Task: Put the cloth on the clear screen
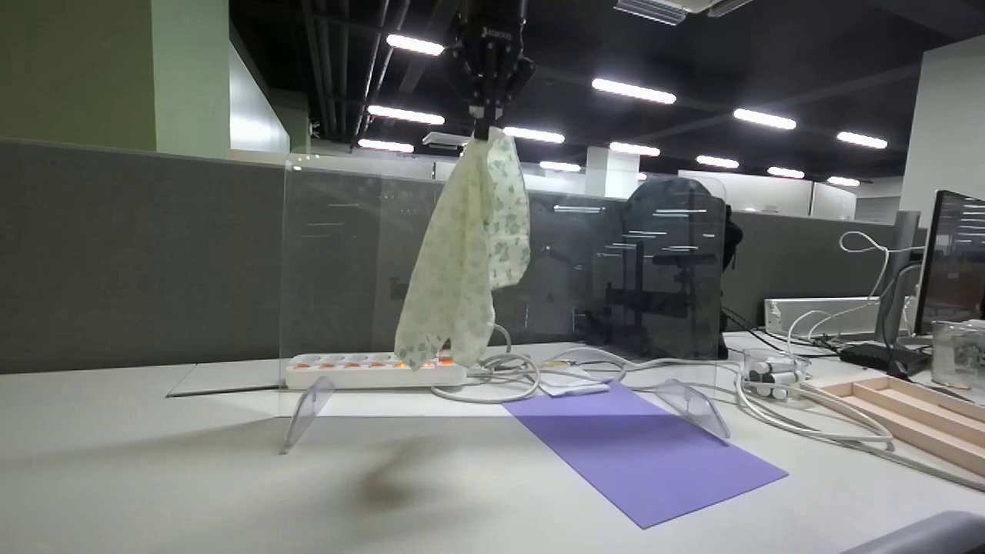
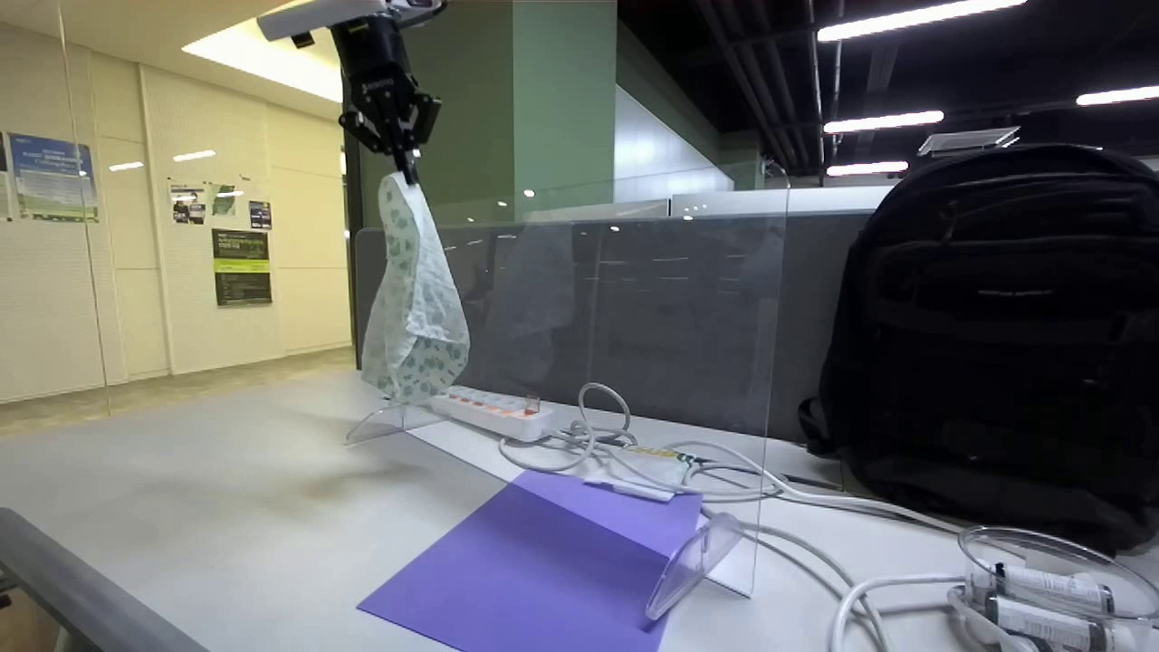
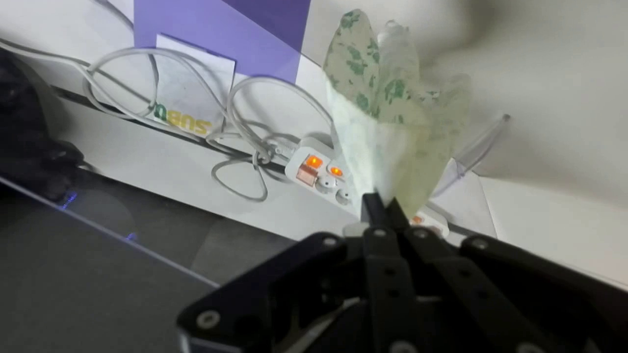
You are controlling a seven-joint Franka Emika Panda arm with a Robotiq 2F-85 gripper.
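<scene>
The cloth (image 1: 454, 261) is pale green-white with a leaf print. It hangs down from my gripper (image 1: 483, 129) in both exterior views (image 2: 421, 299). My gripper is shut on its top end, which also shows in the wrist view (image 3: 385, 206), where the cloth (image 3: 382, 103) spreads away from the fingertips. The clear screen (image 1: 331, 254) stands upright on two clear feet on the table. In an exterior view the screen (image 2: 670, 335) mirrors the cloth. The cloth hangs on the screen's front side, and the fingertips are above its top edge. I cannot tell whether they touch.
A white power strip (image 1: 369, 375) and tangled cables (image 2: 589, 435) lie behind the screen. A purple sheet (image 1: 639, 454) lies partly under it. A black backpack (image 2: 996, 344), a clear cup of small bottles (image 2: 1050, 589) and a wooden tray (image 1: 916, 415) stand to the side. A grey partition (image 1: 138, 261) is behind.
</scene>
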